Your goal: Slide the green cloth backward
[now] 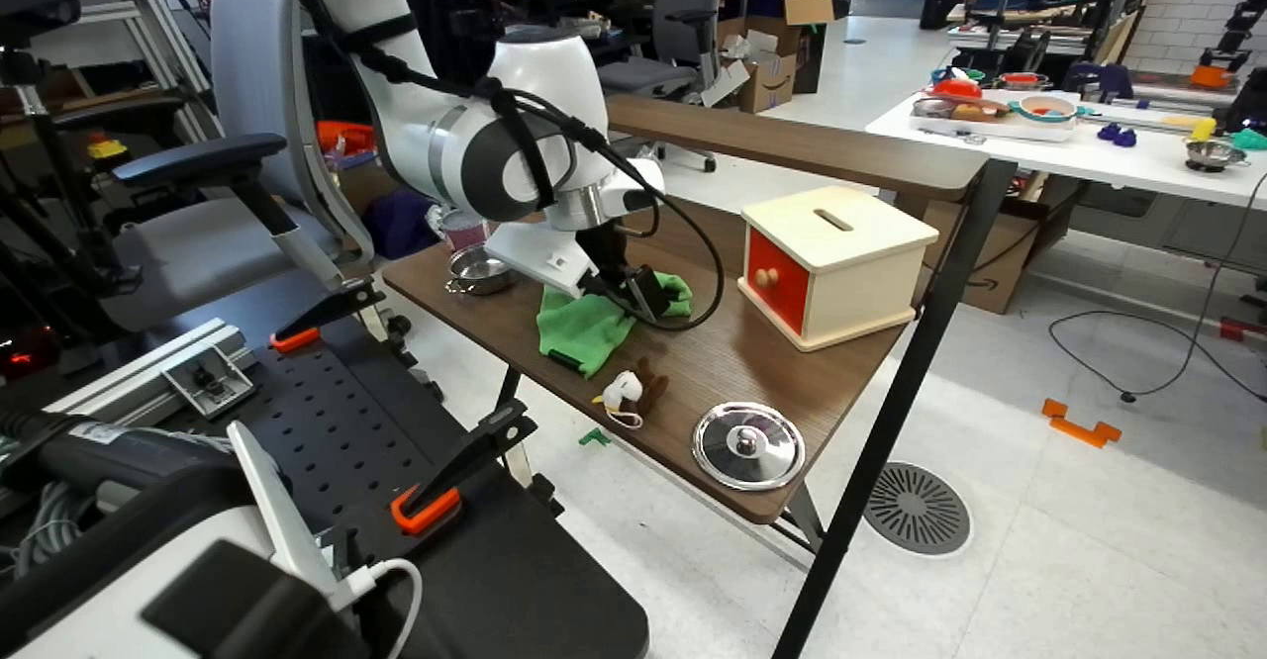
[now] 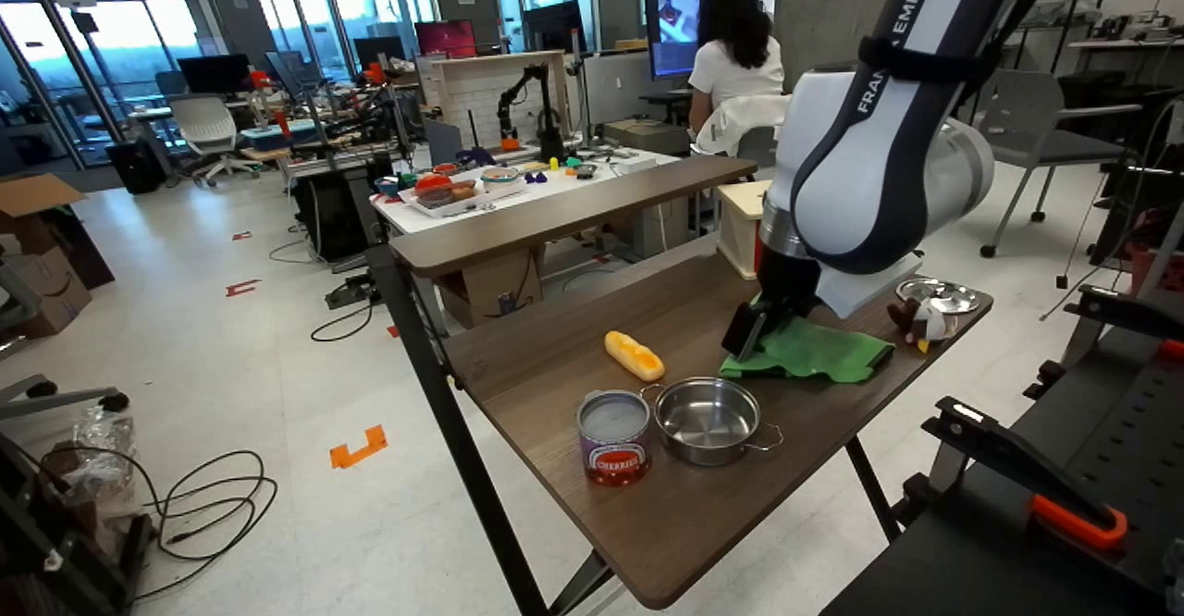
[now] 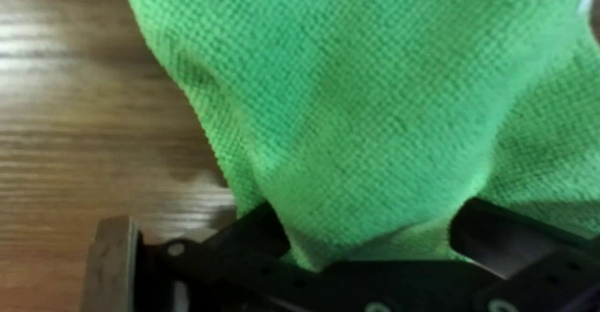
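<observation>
The green cloth (image 1: 584,328) lies rumpled on the brown table (image 1: 713,372), and it shows under the gripper in an exterior view (image 2: 823,352). In the wrist view the cloth (image 3: 365,115) fills most of the picture, with a raised fold between the fingers. My gripper (image 3: 368,227) is down at the cloth, its two black fingers spread wide on either side of that fold. The gripper also shows low over the cloth in both exterior views (image 1: 633,293) (image 2: 751,329). The fingertips' undersides are hidden.
A metal pot (image 2: 708,420), a cherries can (image 2: 615,438) and a yellow bread piece (image 2: 635,355) stand near one end of the table. A wooden box with red door (image 1: 836,263), a small plush toy (image 1: 632,392) and a metal lid (image 1: 747,444) stand towards the other end.
</observation>
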{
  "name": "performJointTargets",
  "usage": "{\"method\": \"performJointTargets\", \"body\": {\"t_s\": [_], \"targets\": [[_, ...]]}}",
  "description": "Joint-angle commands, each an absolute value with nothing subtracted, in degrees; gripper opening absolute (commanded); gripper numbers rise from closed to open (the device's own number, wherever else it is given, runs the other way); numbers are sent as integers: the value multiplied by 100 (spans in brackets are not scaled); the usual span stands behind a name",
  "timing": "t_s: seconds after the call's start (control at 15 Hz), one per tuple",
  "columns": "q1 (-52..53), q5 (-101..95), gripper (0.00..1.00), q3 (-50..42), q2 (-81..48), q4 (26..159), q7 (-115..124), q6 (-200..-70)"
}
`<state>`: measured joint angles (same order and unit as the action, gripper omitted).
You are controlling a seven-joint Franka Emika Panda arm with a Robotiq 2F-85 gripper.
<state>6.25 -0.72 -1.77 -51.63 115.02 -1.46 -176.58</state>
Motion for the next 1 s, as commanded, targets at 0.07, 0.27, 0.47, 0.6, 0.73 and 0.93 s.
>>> {"method": "performJointTargets", "body": {"t_s": [0.07,0.27,0.47,0.6,0.73,0.93], "targets": [[1089,-91,100,-475,-6083,10197,195,-17368],[1270,-77,100,-570,-6320,9681,414,-17119],[1415,-86,100,-672,-6470,9281,638,-16944],[1463,-71,100,-699,-6483,9101,776,-16826],[1525,-87,100,-751,-6409,9087,879,-16807],[1603,-91,100,-793,-6060,9373,975,-16822]]}}
